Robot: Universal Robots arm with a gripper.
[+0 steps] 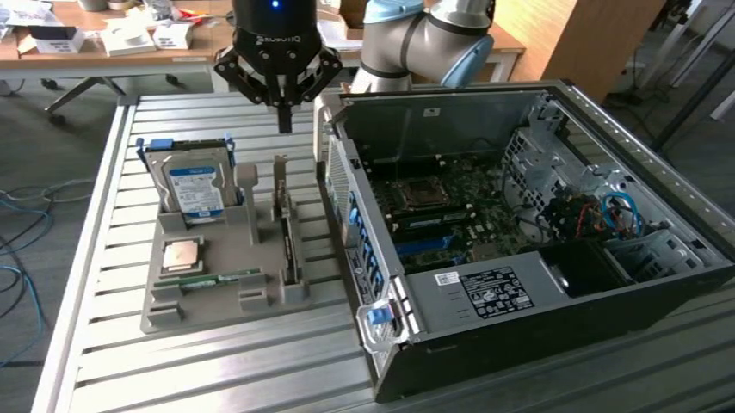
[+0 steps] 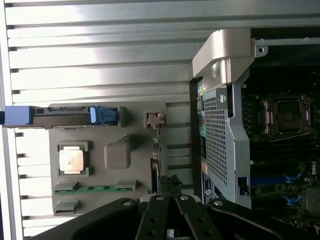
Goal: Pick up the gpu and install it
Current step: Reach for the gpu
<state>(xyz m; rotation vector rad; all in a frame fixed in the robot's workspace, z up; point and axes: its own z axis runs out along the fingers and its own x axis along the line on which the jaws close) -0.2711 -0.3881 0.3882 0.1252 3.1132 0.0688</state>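
The gpu (image 1: 288,243) stands on edge in a slot of the grey holder tray (image 1: 219,301), its silver bracket (image 1: 279,175) sticking up at the far end. In the wrist view the gpu (image 2: 169,183) appears edge-on just ahead of the fingers. My gripper (image 1: 284,123) hangs above the tray's far end, over the bracket and well clear of it. Its fingers are shut together with nothing between them. The open computer case (image 1: 483,292) lies beside the tray, on the exterior view's right, with its motherboard (image 1: 453,211) exposed.
The tray also holds a hard drive with a blue-white label (image 1: 195,185), a square processor (image 1: 182,255) and a narrow green memory stick (image 1: 213,280). Everything rests on a slatted metal table (image 1: 230,370). The case's rear panel (image 2: 220,150) stands close beside the gpu slot.
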